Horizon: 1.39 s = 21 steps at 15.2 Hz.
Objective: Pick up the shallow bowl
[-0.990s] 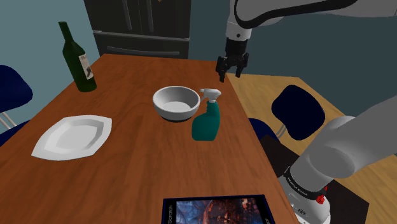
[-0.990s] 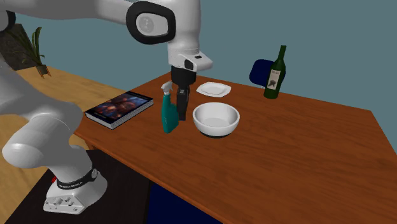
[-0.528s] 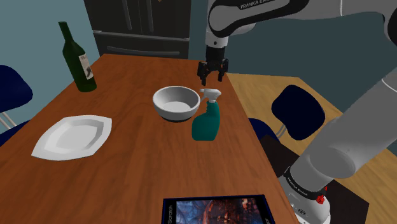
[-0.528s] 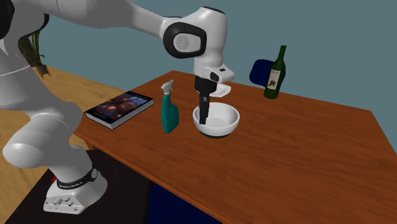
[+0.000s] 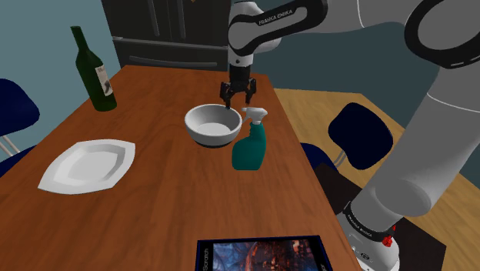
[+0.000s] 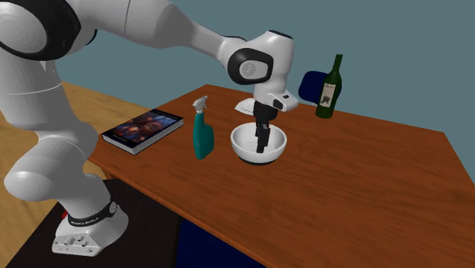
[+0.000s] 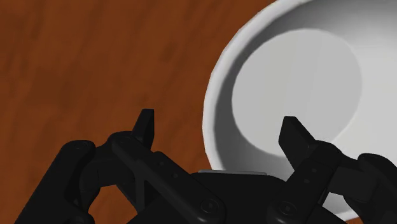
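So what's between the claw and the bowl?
Nothing. In the wrist view the open claw hangs right over the rim of the white bowl, one finger over its inside, the other over the brown table.

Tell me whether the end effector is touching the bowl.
Cannot tell. Wrist view: the open end effector straddles the bowl rim, one finger over the table, the other overlapping the inner wall with no gap visible.

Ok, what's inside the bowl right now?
Nothing shows in the white bowl: what can be seen of its inside is bare. The open gripper straddles the rim, one finger over the hollow. The gripper's body hides the part of the inside beneath it.
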### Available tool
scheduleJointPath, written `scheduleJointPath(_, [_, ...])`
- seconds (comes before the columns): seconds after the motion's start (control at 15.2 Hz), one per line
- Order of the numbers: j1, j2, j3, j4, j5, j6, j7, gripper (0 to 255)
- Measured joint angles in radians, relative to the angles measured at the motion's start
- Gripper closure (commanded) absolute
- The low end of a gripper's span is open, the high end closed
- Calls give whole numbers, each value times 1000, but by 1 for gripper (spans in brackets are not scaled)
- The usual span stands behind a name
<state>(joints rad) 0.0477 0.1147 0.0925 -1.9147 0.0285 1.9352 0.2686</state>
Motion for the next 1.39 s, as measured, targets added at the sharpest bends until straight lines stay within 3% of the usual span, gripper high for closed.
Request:
scheduleJointPath(0.4, [0, 37, -1, -35, -2, 71, -1, 0])
scheduleJointPath(0.46, [0, 37, -1, -40, -2, 76, -1, 255])
scheduleJointPath(1.39, [1, 22, 0, -24, -1, 45, 0, 255])
